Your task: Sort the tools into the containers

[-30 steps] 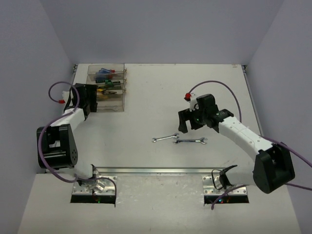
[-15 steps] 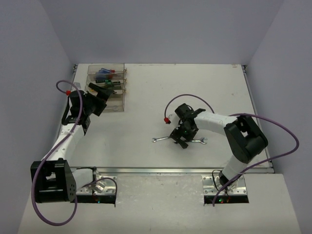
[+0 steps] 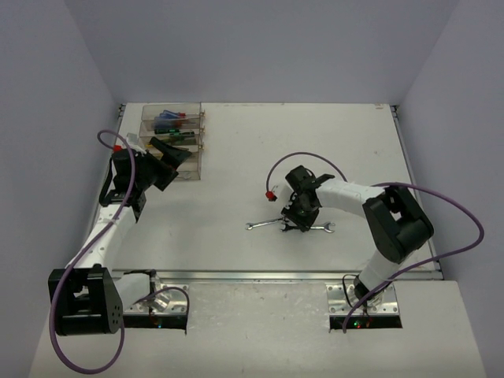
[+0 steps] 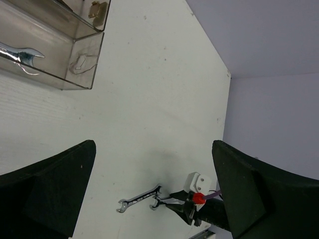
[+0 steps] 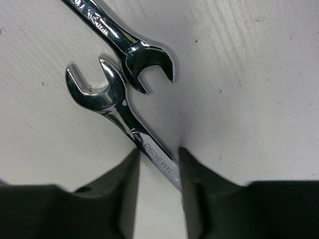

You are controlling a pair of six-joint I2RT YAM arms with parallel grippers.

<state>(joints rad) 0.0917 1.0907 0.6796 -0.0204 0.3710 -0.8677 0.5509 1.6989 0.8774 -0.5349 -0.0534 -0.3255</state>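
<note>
Down on the white table (image 3: 331, 142), the right claw (image 5: 158, 155) stands narrowed around the shank of a silver open-end wrench (image 5: 107, 94), one dark finger (image 5: 112, 199) on each side of it. The shank crosses the gap at a slant, and I cannot tell whether the fingers actually pinch it. Its forked head lies against the forked head of a second silver open-end wrench (image 5: 124, 45), which lies flat on the table and crowds the grasp from the far side.

Well apart, the left claw (image 4: 153, 164) is spread wide and holds nothing, hanging above the table just beside the row of clear shallow plastic bins (image 4: 82, 64). A third silver wrench (image 4: 17, 54) lies inside the nearest bin. From above, the farther bins show colour-handled tools (image 3: 167, 120), too small to tell apart.
</note>
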